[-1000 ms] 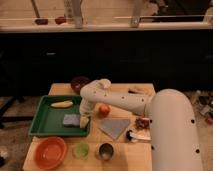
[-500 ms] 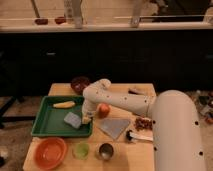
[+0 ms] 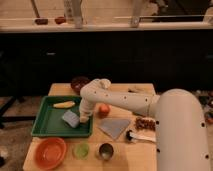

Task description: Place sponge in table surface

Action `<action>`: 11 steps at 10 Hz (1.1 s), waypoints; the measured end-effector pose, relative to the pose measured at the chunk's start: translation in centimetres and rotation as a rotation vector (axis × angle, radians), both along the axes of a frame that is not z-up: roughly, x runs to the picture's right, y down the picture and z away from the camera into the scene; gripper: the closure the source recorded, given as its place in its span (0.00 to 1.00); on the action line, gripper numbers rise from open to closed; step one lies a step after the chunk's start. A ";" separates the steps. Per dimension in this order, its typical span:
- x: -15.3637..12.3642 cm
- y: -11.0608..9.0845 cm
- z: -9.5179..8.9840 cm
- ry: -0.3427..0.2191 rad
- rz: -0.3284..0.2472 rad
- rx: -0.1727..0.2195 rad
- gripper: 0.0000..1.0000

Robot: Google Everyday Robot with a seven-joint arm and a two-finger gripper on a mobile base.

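Observation:
The sponge [image 3: 70,119], a small thick grey-blue block, lies tilted in the right part of the green tray [image 3: 47,126]. My gripper [image 3: 83,118] reaches down from the white arm [image 3: 130,101] into the tray, right beside the sponge's right edge and touching or nearly touching it. The light wooden table surface [image 3: 127,149] lies under everything. A flat grey-blue cloth [image 3: 114,127] lies on the table to the right of the tray.
A banana [image 3: 64,104] lies in the tray's far part. A red apple [image 3: 104,109], a dark bowl [image 3: 78,82], an orange bowl [image 3: 49,152], a green cup [image 3: 81,150], a metal cup [image 3: 105,150] and a bunch of dark red grapes stand on the table.
The sponge has shifted a little and now sits more tilted in the tray. The gripper stays low beside it; the arm has barely moved.

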State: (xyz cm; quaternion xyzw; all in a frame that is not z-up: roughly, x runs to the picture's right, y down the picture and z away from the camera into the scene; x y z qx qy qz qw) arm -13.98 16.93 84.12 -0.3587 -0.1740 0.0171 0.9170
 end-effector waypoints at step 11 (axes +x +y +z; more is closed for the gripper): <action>5.6 -13.0 -5.5 0.015 0.044 0.182 1.00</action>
